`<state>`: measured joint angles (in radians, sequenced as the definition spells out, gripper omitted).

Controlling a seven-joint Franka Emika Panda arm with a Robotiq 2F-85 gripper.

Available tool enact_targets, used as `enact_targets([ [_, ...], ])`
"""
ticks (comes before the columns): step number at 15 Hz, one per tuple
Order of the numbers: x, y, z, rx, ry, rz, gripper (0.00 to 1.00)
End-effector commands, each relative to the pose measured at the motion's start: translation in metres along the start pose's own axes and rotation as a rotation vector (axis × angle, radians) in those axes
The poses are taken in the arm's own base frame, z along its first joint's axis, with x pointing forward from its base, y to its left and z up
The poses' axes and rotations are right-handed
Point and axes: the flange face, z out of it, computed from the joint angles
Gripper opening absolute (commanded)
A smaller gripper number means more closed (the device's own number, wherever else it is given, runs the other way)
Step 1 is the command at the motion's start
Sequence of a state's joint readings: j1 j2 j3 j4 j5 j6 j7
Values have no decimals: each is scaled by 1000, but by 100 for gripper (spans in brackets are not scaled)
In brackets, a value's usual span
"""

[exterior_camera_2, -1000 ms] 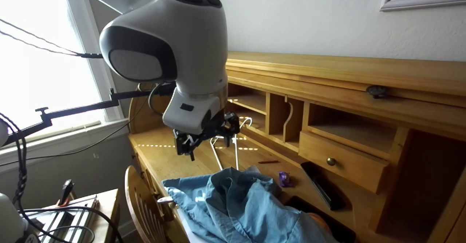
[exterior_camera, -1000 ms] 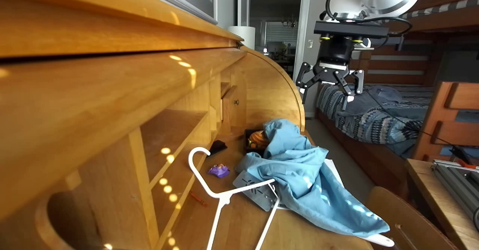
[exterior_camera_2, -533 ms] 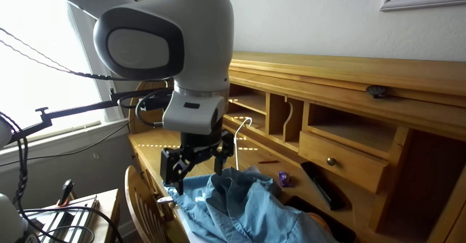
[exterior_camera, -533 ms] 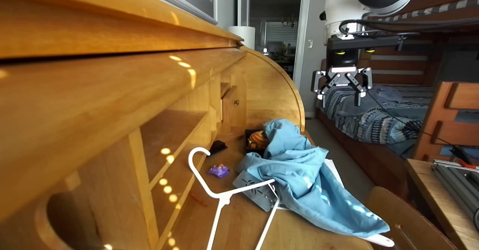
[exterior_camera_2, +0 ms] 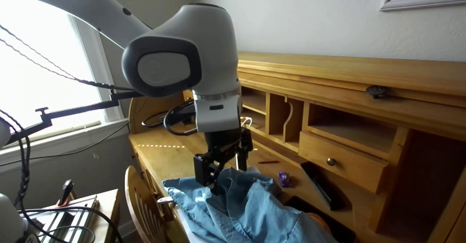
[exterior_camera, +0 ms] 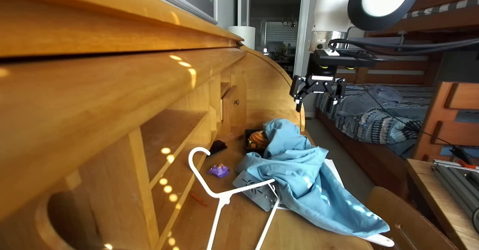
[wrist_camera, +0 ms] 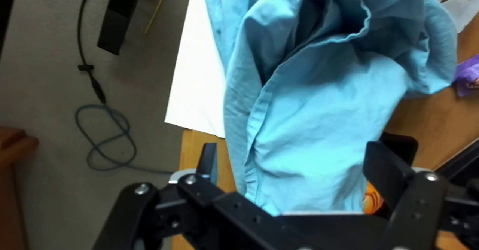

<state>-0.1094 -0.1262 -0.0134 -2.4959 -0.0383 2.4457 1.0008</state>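
Plainly, the jaws stand wide apart and point down over the blue cloth [wrist_camera: 307,130], which shows between and beyond them in the wrist view. An exterior view shows their tips higher than the top of the cloth. The arm [exterior_camera_2: 214,50] comes in across a bright window [exterior_camera_2: 40,75].

Crumpled into folds, the blue cloth lies on the desk [exterior_camera: 299,235] along its front edge, near the wooden chair [exterior_camera_2: 131,188] and toward the end closer to the doorway [exterior_camera: 275,3]. A white sheet [wrist_camera: 194,74] sits partly beneath it at that front edge. Beside the cloth is a white hanger [exterior_camera: 220,197], hook toward the back edge, one shoulder running up to the fabric. A white tip [exterior_camera: 380,240] pokes out from under the cloth at the front edge; whether it belongs to the same hanger cannot be told.

Between cloth and back edge are a purple wrapper [exterior_camera: 219,170] and a reddish crayon-like stick [exterior_camera: 198,198]; a grey perforated plate [exterior_camera: 254,191] is partly covered by the cloth. Toward the doorway end, the cloth overlaps a black tray [exterior_camera_2: 340,229] with an orange object [exterior_camera: 257,139] in it. A long black object [exterior_camera_2: 322,184] lies near the back edge, before a knobbed drawer [exterior_camera_2: 342,166].
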Motion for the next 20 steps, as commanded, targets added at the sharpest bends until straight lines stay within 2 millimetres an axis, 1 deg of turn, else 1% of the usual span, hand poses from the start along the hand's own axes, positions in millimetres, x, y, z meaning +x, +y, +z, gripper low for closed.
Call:
enact_targets([
  [1,-13,-19,25,81,-8,32,100],
  [5,-30,-45,52,176,-15,108,100],
  [7,-40,-56,61,211,-34,153,100],
  [10,-57,-66,67,243,-56,218,100],
  [14,-65,-69,72,269,-70,299,100],
  [16,-63,-68,74,275,-75,337,100],
  [20,-58,-58,76,261,-92,418,100],
])
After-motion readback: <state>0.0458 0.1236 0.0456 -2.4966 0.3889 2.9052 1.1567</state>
